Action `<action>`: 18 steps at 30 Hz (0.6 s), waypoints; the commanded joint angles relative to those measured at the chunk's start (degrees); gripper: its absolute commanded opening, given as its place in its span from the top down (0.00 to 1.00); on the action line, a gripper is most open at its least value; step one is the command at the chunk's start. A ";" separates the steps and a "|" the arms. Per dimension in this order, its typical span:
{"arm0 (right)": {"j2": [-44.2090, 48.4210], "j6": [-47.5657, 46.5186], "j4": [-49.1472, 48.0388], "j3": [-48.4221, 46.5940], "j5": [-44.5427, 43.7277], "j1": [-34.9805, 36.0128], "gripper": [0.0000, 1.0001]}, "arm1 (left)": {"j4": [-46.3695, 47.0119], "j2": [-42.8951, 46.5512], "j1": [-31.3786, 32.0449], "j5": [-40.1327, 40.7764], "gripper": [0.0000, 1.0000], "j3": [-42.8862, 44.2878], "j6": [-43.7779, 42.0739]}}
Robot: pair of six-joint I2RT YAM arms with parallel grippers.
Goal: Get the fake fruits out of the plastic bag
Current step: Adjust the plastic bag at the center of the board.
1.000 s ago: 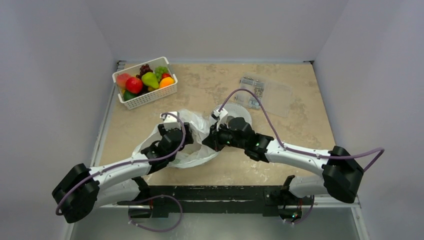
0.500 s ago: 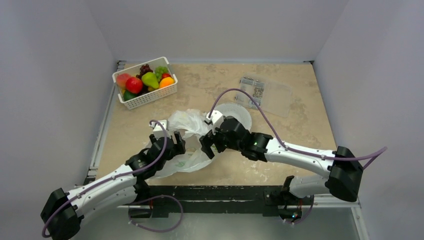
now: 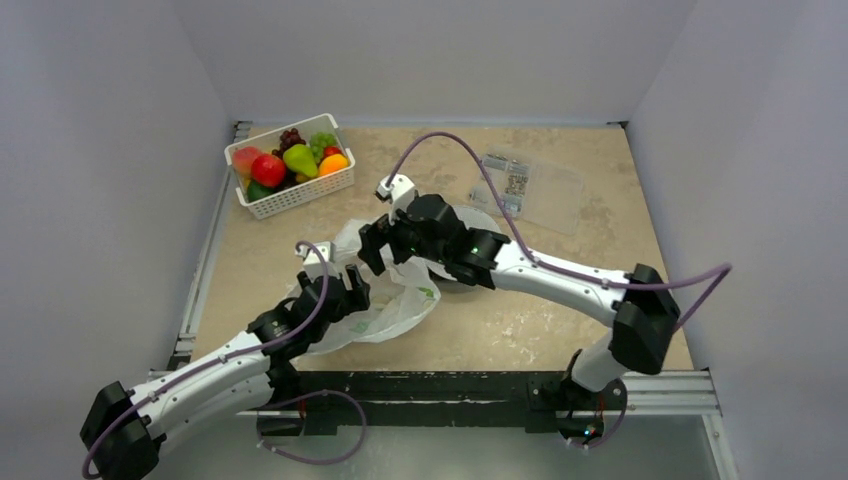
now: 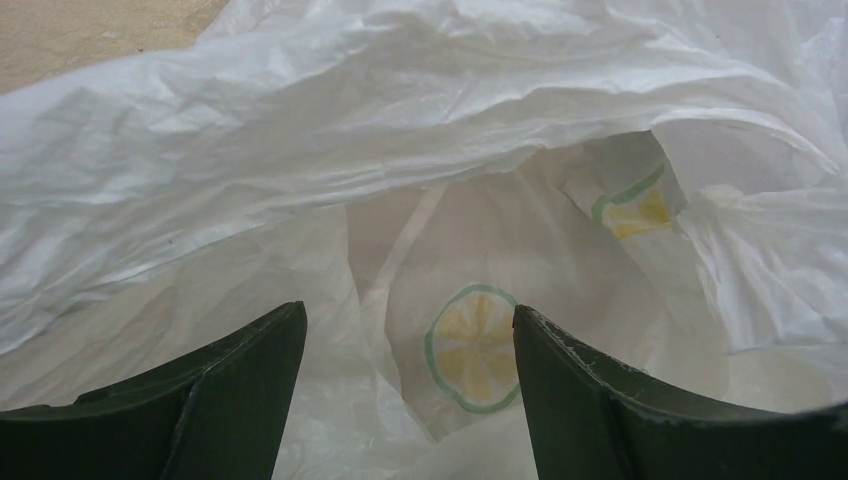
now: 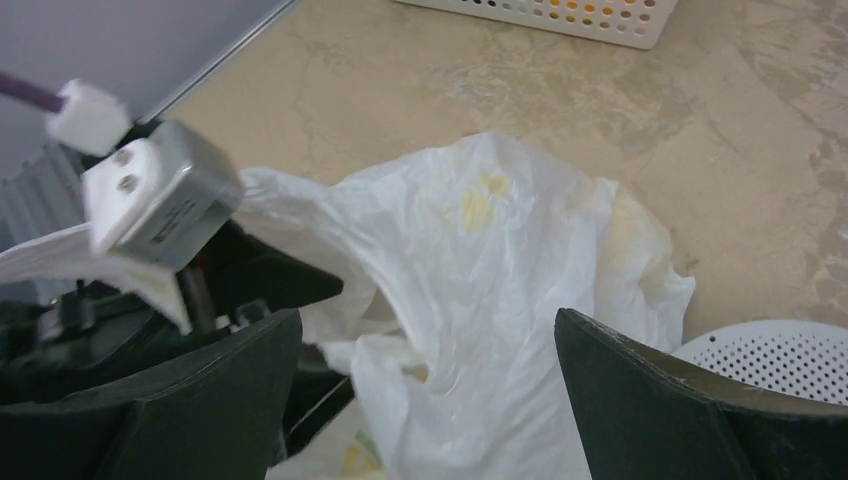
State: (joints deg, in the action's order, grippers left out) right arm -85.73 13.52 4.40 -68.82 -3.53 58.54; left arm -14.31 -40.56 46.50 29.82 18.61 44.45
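Nearest, the left fingers [image 3: 352, 282] are apart at the mouth of the plastic bag [image 3: 400, 300], which lies crumpled in the middle of the surface [image 3: 540, 330], with no fruit showing inside, only lemon pictures. Just past them the right fingers [image 3: 370, 243] hang wide apart over the bag, holding nothing; I think they should pinch its top layer softly and lift so the left ones can reach in. Far back, fake fruits [image 3: 290, 160] sit in a white basket [image 3: 300, 197].
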 commanded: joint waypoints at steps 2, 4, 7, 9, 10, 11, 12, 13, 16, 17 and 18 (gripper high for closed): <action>-9.92 1.30 -3.27 -5.22 -4.82 -1.11 0.01 | -1.42 0.59 -0.29 0.67 0.25 1.51 1.20; -12.84 1.32 -3.75 -6.51 -9.33 -1.35 0.01 | -1.42 0.19 -0.34 0.64 0.25 1.72 1.18; -16.22 -1.63 -4.77 -7.01 -13.71 -1.41 0.03 | -1.60 -0.51 -0.34 0.80 0.25 2.16 1.17; -17.75 -4.33 -7.98 -5.97 -14.61 -1.41 0.09 | -1.69 -0.75 -0.35 0.81 0.25 2.30 1.01; -18.34 -5.40 -8.63 -5.87 -15.05 -1.39 0.16 | -1.72 -0.75 -0.31 0.91 0.25 2.29 0.89; -18.86 -6.34 -9.15 -5.89 -15.32 -1.48 0.23 | -1.82 -0.69 -0.34 1.15 0.25 2.34 0.67; -19.15 -7.21 -9.38 -5.97 -15.44 -1.49 0.33 | -2.11 -0.55 -0.36 1.50 0.25 2.43 0.44; -19.28 -7.75 -9.49 -6.12 -15.21 -1.45 0.46 | -2.66 -0.39 -0.36 1.94 0.25 2.62 0.24; -18.57 -7.89 -9.17 -6.24 -11.42 -1.49 0.78 | -4.34 0.58 -0.33 3.33 0.25 2.95 -0.04; -18.22 -7.39 -8.42 -6.55 -9.90 -1.49 0.86 | -4.63 1.02 -0.34 3.53 0.25 2.80 -0.16; -17.53 -6.29 -7.60 -6.84 -8.43 -1.50 0.94 | -4.67 1.35 -0.29 3.89 0.24 2.58 -0.27</action>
State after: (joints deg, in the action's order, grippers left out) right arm -106.50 7.77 -1.50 -73.03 -15.29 57.30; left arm -17.69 -40.86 46.50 30.94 19.09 44.82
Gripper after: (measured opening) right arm 0.183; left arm 0.752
